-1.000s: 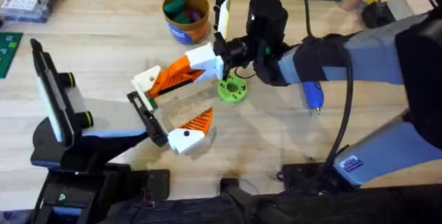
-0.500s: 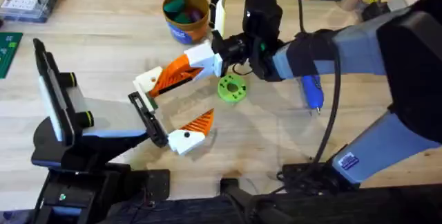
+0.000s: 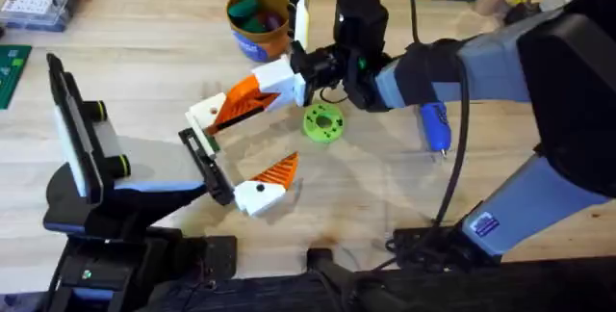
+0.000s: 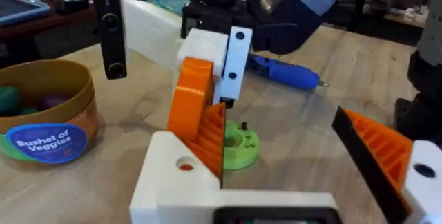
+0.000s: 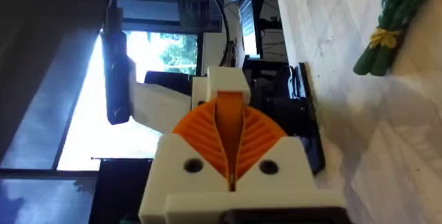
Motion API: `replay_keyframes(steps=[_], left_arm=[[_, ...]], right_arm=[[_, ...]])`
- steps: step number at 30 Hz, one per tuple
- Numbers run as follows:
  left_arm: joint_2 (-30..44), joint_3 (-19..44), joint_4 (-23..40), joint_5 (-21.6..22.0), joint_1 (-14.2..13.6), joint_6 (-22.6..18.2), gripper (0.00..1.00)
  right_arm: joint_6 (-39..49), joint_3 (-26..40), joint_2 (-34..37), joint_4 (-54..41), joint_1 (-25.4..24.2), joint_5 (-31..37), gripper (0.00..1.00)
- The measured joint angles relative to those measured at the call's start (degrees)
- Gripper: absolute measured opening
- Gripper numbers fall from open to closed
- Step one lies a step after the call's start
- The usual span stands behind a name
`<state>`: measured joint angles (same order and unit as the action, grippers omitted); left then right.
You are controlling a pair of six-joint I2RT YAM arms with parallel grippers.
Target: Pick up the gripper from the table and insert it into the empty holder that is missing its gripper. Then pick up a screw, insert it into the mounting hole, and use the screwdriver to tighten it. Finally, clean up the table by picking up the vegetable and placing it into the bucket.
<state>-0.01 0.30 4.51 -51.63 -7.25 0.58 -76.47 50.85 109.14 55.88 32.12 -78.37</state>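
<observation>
Gripper (image 3: 252, 98): held by right gripper (image 3: 300, 69), base end apparently entering holder (image 3: 206, 114); shifted slightly since a second ago, insertion proceeding; left gripper: wide open.

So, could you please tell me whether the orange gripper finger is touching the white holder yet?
Touching. In the left wrist view the gripper, held by the right gripper, has its orange base end resting in the holder, with no gap between them.
</observation>
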Motion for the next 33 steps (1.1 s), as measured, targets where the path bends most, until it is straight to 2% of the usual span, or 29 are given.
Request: replay_keyframes(steps=[33], left_arm=[[0.00, 0.00, -0.02, 0.41, 0.11, 0.26, 0.986]], right_arm=[[-0.02, 0.02, 0.00, 0.07, 0.50, 2.30, 0.014]])
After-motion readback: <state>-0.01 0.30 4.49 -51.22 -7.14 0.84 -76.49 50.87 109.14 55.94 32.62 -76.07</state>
